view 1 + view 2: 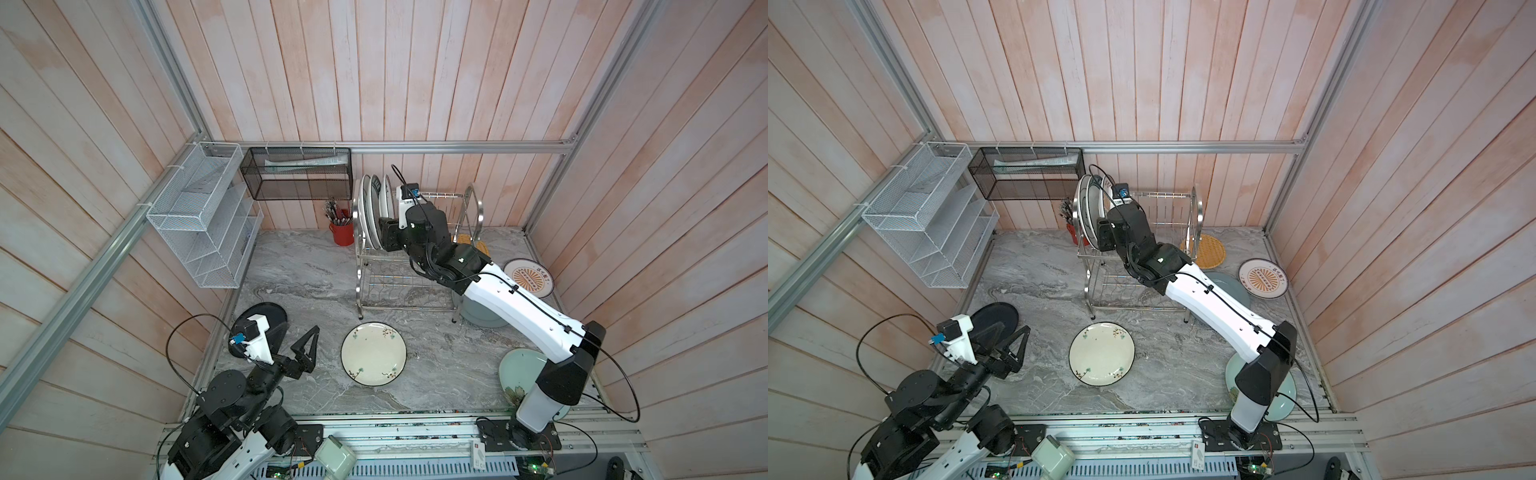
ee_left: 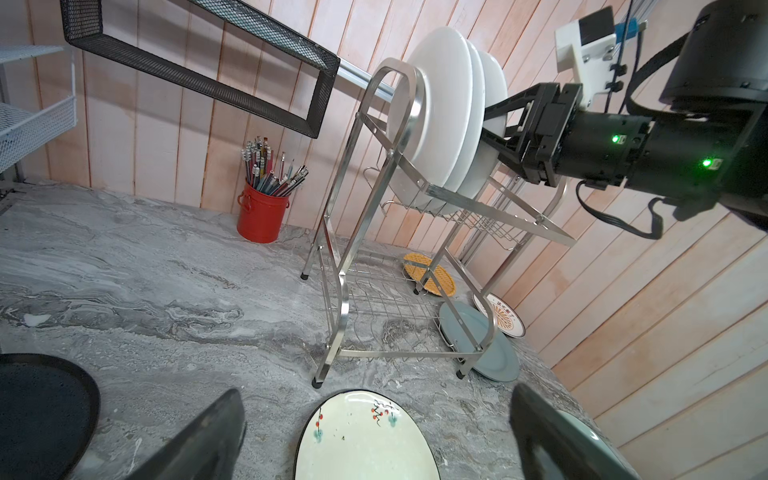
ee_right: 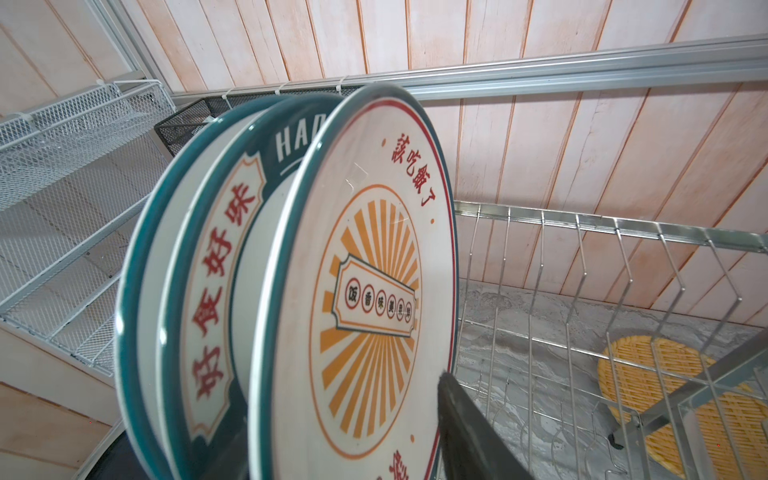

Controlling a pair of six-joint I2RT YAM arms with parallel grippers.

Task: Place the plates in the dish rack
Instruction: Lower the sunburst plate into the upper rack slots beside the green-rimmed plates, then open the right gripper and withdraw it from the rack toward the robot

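Observation:
The steel dish rack (image 1: 473, 208) (image 1: 1196, 216) holds three upright plates (image 1: 370, 208) at its upper left end. In the right wrist view the nearest is a sunburst plate (image 3: 374, 291), with dark-lettered ones (image 3: 216, 291) behind it. My right gripper (image 1: 383, 232) (image 2: 492, 122) (image 3: 340, 415) straddles the sunburst plate's rim, jaws parted. On the counter lie a cream floral plate (image 1: 373, 354) (image 2: 361, 440), a black plate (image 1: 270, 316), a pale green plate (image 1: 517, 370), a grey-blue plate (image 1: 1229, 286), an orange lattice plate (image 1: 1209, 251) and another sunburst plate (image 1: 528, 277). My left gripper (image 1: 313, 349) (image 2: 376, 390) hovers open and holds nothing.
A red cup of pencils (image 1: 341, 232) stands left of the rack. A black mesh basket (image 1: 299, 174) and a white mesh organiser (image 1: 203, 216) hang on the walls. My right arm (image 1: 528, 316) crosses above the grey-blue and pale green plates.

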